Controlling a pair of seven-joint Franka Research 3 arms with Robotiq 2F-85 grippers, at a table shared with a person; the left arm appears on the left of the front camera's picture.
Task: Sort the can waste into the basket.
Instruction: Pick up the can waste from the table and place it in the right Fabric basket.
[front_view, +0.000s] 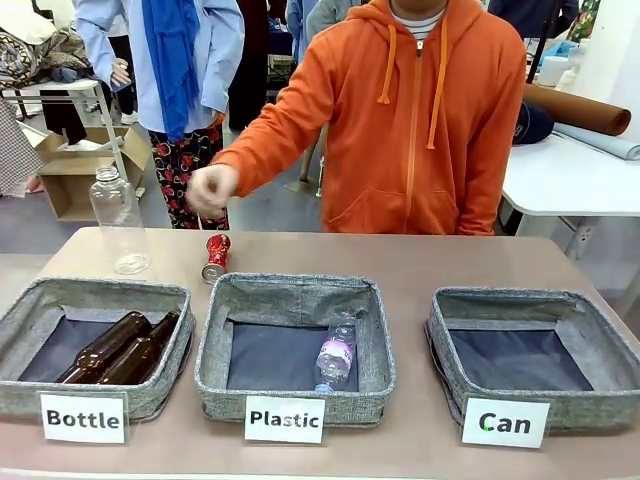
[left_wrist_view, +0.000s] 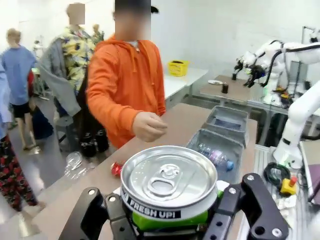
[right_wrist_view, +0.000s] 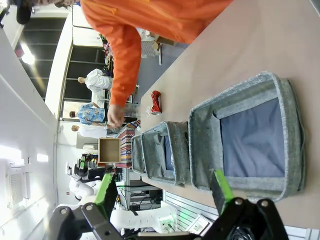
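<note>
Here, the left pincer (left_wrist_view: 170, 202) clamps a silver-topped black can (left_wrist_view: 169, 180); the right pincer (right_wrist_view: 163, 190) gapes; the front view shows the white label (front_view: 505, 422) on the woven basket (front_view: 604, 338).

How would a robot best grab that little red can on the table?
Probably from above, squeezing across its crumpled sides. The red can lies on its side, its silver end facing the robot, just behind the Plastic basket, whose wall would likely block a low approach from the robot's side.

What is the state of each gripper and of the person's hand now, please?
Left gripper: closed on the black can.
Right gripper: open, holding nothing.
Person's hand: loosely curled over the table; cannot tell if it holds anything.
</note>
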